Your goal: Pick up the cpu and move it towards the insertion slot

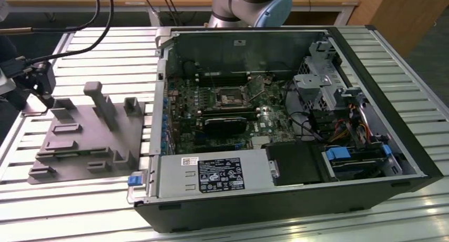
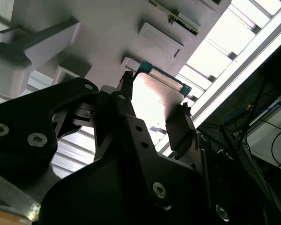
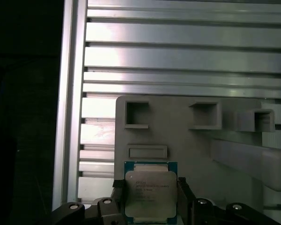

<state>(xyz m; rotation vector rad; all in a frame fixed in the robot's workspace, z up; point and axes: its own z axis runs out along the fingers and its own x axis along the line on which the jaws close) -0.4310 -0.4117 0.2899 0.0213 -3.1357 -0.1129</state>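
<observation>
Two fingers point(image 3: 118, 192) of the gripper point(image 3: 150, 187) press opposite edges of the cpu point(image 3: 151, 194), so it looks clamped, at a corner of the grey fixture plate point(image 1: 77, 147); it's lifted. Pick-up step, prob. Cpu: silvery lid, teal rim, flat. Insertion slot point(image 1: 230, 97) is well apart, inside the pc case point(image 1: 281, 210); the carry needs a level hold & clearance over the case wall
</observation>
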